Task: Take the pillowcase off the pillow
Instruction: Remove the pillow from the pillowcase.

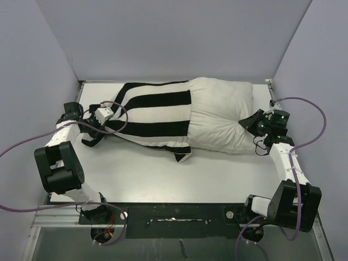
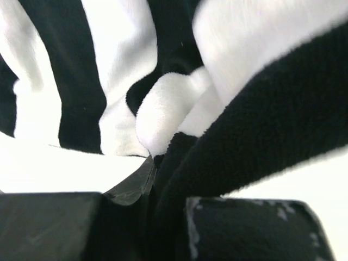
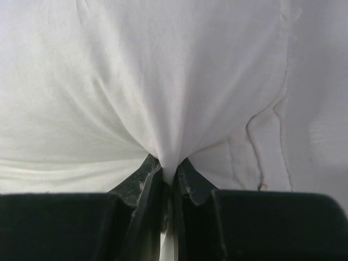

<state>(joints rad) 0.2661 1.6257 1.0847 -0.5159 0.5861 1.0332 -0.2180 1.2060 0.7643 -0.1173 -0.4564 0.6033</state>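
your left pincer (image 1: 103, 128) is clamped on the pillowcase (image 1: 155, 111) by the worktop's (image 1: 163, 179) left edge, your right pincer (image 1: 247, 123) on the bared pillow (image 1: 223, 111) near the right edge, placed to pull the two apart.

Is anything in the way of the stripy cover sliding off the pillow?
Nothing visible is. The left gripper is shut on the left end of the pillowcase, and the right gripper is shut on the bare end of the pillow. Only bare table shows around them.
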